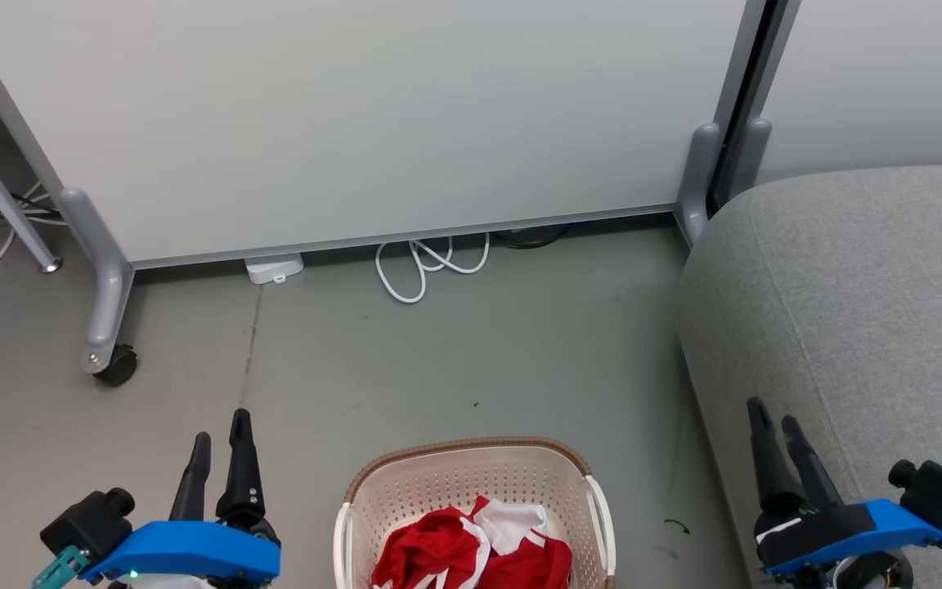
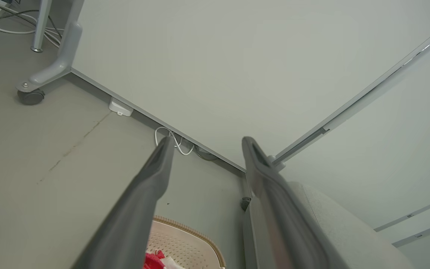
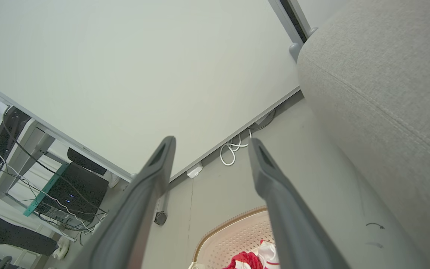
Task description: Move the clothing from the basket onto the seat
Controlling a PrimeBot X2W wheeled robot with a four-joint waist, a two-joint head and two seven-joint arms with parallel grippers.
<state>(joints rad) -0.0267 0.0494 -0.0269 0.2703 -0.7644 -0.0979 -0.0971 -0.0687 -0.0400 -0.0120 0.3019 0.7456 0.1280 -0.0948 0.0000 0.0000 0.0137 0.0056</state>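
Awaiting pickup: clothing [image 1: 471, 548], 1 red-and-white heap, lying in basket [image 1: 463, 446] on floor; seat [image 1: 847, 286] just beside, at right. Left gripper [image 1: 222, 427], right gripper [image 1: 772, 412]: jaws wide, empty, flanking basket, likely poised to reach in.

On my head camera the basket [image 1: 471, 478] sits on the floor [image 1: 520, 360] at six o'clock with the clothing [image 1: 446, 552] piled in it. My left gripper [image 1: 221, 425] is at eight o'clock and my right gripper [image 1: 773, 412] at four, by the seat [image 1: 863, 311]. The seat takes the three o'clock side, a strip of floor between it and the basket. Behind, at twelve, stands a partition panel [image 1: 356, 123] with a coiled cable [image 1: 430, 266] at its foot.
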